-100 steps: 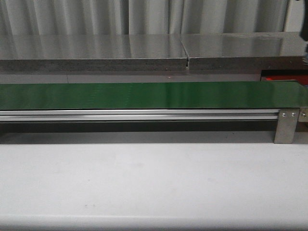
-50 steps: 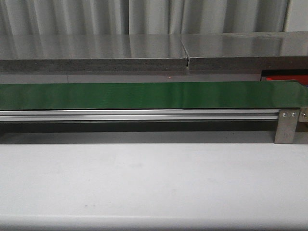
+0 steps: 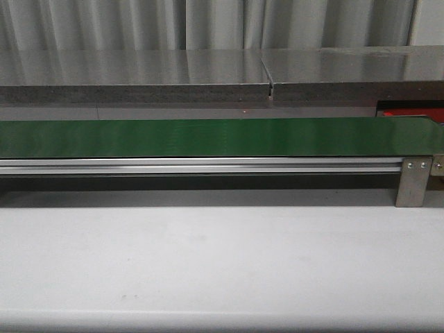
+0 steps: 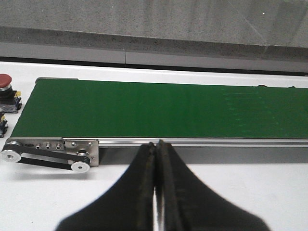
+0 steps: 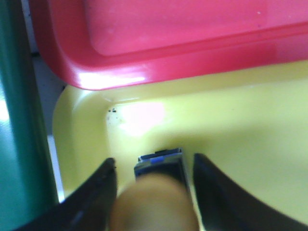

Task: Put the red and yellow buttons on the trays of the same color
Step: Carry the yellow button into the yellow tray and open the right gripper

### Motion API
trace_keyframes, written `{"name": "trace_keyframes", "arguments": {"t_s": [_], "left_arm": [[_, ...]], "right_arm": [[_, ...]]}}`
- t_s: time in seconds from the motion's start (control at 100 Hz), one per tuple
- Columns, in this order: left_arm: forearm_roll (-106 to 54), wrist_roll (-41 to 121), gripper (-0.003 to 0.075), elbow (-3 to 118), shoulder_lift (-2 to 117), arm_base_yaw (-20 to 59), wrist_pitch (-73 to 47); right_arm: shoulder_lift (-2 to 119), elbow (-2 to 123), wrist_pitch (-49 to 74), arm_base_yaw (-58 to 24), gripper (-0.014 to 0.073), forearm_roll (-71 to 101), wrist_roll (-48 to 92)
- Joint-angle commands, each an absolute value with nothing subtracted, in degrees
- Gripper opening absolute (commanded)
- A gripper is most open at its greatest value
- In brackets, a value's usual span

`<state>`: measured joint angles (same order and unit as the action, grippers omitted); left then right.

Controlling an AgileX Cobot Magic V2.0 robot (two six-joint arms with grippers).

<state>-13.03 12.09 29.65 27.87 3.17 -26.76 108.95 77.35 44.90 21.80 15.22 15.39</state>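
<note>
In the right wrist view a yellow button (image 5: pixel 155 204) with a dark, blue-marked base lies in the yellow tray (image 5: pixel 231 115). My right gripper (image 5: pixel 154 160) stands open around it, with a gap on each side of the button. The red tray (image 5: pixel 168 43) adjoins the yellow one; a sliver of that red tray (image 3: pixel 411 111) shows at the far right of the front view. In the left wrist view my left gripper (image 4: pixel 155 144) is shut and empty over the white table. A red button (image 4: pixel 5 83) sits beyond the belt's end. Neither gripper shows in the front view.
A long green conveyor belt (image 3: pixel 208 137) on an aluminium rail crosses the white table (image 3: pixel 222 257). Its pulley and drive belt (image 4: pixel 48 154) sit at the end near the red button. Part of another button base (image 4: pixel 2 124) shows at the frame's edge. A grey counter (image 3: pixel 139 73) runs behind.
A dark piece of the right arm at the front view's far right edge a second ago has left that view. The belt and table look the same.
</note>
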Motion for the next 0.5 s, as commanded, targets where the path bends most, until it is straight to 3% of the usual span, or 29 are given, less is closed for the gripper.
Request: {"name": "trace_keyframes", "arguments": {"t_s": [0.0, 0.07, 0.49], "left_arm": [[-14.1, 11.9, -0.0019, 31.3, 28.2, 3.6, -22.5], [-14.1, 11.9, -0.0019, 31.3, 28.2, 3.6, -22.5], [-14.1, 11.9, -0.0019, 31.3, 28.2, 3.6, -22.5]], "right_arm": [[106.0, 78.7, 44.1, 22.1, 0.0564, 16.0, 16.1], [105.3, 78.8, 44.1, 22.1, 0.0616, 16.0, 16.1], [88.8, 78.1, 41.5, 17.7, 0.0614, 18.6, 18.2]]}}
